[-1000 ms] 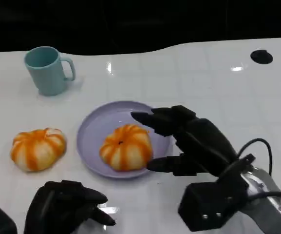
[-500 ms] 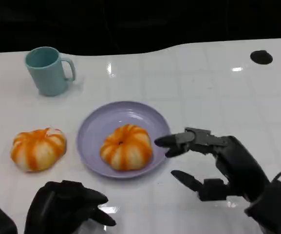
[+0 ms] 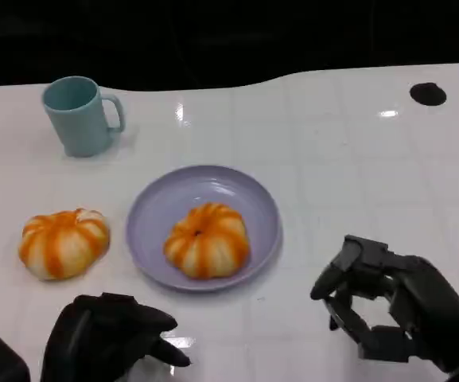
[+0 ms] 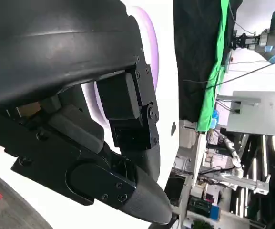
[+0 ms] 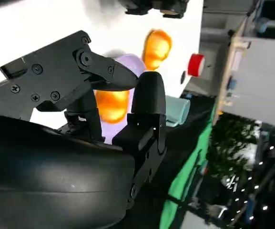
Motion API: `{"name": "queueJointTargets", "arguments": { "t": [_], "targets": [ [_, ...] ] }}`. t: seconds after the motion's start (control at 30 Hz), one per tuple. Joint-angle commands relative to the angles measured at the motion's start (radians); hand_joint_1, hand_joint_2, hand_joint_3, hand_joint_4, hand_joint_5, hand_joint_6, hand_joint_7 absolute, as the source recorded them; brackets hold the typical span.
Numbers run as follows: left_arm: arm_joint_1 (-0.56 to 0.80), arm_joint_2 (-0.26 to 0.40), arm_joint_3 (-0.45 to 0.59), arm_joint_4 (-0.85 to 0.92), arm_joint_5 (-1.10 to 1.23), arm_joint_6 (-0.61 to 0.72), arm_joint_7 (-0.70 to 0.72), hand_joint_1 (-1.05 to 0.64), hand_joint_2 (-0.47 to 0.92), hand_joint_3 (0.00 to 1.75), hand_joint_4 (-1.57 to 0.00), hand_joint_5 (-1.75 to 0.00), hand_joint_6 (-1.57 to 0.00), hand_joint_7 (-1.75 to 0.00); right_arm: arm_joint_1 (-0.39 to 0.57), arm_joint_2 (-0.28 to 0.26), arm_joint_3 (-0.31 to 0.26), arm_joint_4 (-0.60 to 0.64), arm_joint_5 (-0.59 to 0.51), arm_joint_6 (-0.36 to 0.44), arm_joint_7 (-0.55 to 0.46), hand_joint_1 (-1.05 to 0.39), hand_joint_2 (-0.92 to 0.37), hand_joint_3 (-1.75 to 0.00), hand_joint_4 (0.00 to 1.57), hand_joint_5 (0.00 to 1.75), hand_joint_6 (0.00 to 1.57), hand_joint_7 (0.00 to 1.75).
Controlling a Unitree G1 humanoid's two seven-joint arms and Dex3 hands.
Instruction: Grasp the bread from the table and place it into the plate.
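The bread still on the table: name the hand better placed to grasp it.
Left. The left hand hovers over the table just this side of that bread; the right hand sits empty to the right of the plate.

In the head view, the left hand (image 3: 106, 342) and right hand (image 3: 400, 306) are cut off by the picture's lower edge. In the right wrist view, fingers (image 5: 149, 112) hide part of the plate (image 5: 127, 64).

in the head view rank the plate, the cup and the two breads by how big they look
1. plate, clearly largest.
2. bread on the plate and bread on the table: they look alike, so no ranking between them.
3. cup, a bit smaller, though it sits farther from the camera.
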Motion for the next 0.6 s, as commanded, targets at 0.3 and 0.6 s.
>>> {"name": "queueJointTargets", "arguments": {
  "t": [0.3,0.6],
  "targets": [
    [0.006,0.014,0.003,-0.017,0.0,0.013,0.006,-1.05,0.75,0.0,-1.57,-0.37,-1.57,-0.14,0.044,0.004,-0.044,0.088,-0.077,-0.104,-0.045,-0.2,-0.59,-1.01,0.8,1.75,0.65,1.49],
    [0.011,0.012,0.003,-0.023,-0.002,0.009,0.004,-1.05,0.75,0.0,-1.57,-0.37,-1.57,-0.14,0.012,0.003,-0.045,0.211,-0.117,-0.22,-0.053,-0.22,-0.62,-0.97,0.79,1.75,0.65,1.46]
  ]
}}
